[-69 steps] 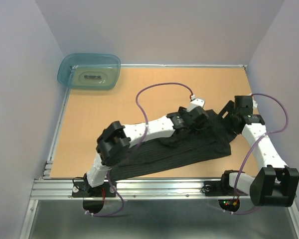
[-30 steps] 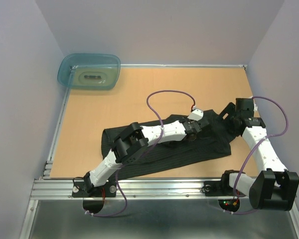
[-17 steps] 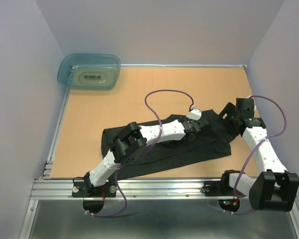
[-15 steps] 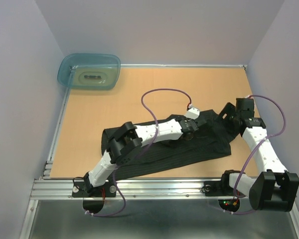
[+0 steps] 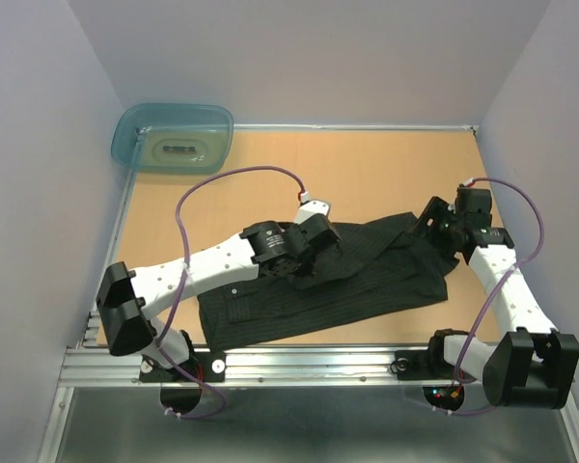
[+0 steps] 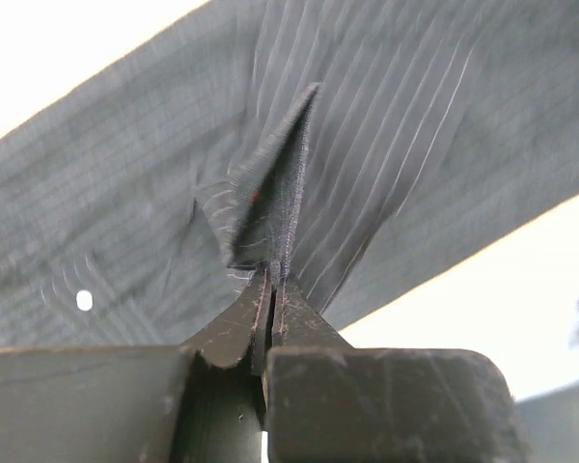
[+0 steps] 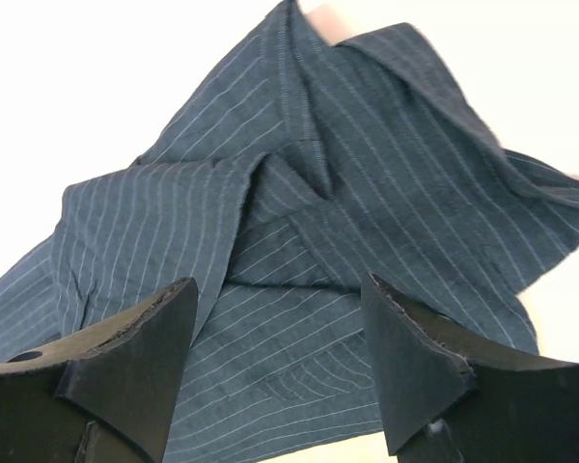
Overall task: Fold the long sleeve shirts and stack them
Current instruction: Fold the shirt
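Observation:
One long sleeve shirt [image 5: 367, 289], dark with thin pale pinstripes, lies crumpled across the near half of the table. My left gripper [image 5: 320, 268] is over its middle, shut on a pinched-up ridge of the cloth [image 6: 275, 198], which rises in a peak from the jaws [image 6: 273, 282]. The striped fabric [image 6: 415, 145] stretches taut around that peak. My right gripper [image 5: 432, 225] hovers at the shirt's right end. Its fingers stand open [image 7: 280, 289] just above bunched folds of the shirt [image 7: 299, 193], holding nothing.
A translucent teal tub [image 5: 174, 138] sits at the far left corner of the wooden table [image 5: 367, 164]. Grey walls close in on both sides. A metal rail [image 5: 299, 362] with the arm bases runs along the near edge.
My left gripper has shut on the shirt and swung left with it, drawing the cloth toward the table's middle. The right gripper's jaws have narrowed a little; that arm has barely moved.

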Robot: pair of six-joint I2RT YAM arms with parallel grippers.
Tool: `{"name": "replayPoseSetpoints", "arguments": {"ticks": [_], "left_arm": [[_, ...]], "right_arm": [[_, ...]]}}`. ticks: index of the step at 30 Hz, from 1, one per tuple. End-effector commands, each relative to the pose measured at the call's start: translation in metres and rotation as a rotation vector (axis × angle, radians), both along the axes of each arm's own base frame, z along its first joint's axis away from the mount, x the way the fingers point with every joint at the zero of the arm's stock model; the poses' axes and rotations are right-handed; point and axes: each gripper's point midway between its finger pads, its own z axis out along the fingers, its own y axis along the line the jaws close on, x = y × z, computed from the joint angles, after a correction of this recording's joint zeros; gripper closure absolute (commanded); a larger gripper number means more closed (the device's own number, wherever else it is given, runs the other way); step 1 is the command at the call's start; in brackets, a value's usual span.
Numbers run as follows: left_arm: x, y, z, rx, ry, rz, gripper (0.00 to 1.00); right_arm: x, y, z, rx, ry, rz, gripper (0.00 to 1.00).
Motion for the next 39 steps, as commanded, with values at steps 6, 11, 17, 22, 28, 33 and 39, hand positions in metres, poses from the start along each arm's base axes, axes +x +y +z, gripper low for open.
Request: {"name": "replayPoseSetpoints", "arguments": {"ticks": [6,11,17,22,28,33,39], "left_arm": [[-0.059,0.042,-0.019,-0.065,0.176,-0.048,0.99],[-0.074,0.059,-0.035,-0.106,0.2,-0.028,0.99],[-0.08,0.055,-0.03,-0.154,0.197,-0.062,0.99],[-0.098,0.042,-0.017,-0.197,0.208,-0.167,0.99],[-0.124,0.008,0.002,-0.277,0.239,-0.345,0.99],[-0.149,-0.02,0.01,-0.292,0.268,-0.489,0.99],[-0.164,-0.043,0.01,-0.278,0.287,-0.61,0.99]], "right_arm": [[0.017,0.022,0.019,0.05,-0.084,0.115,0.28],[0.017,0.034,0.018,0.093,-0.106,0.159,0.28],[0.017,0.039,0.011,0.112,-0.089,0.17,0.28],[0.017,0.039,0.011,0.105,-0.09,0.174,0.29],[0.021,0.04,0.009,0.1,-0.081,0.174,0.29],[0.024,0.038,0.012,0.086,-0.09,0.17,0.29],[0.023,0.038,0.012,0.085,-0.092,0.17,0.29]]}}
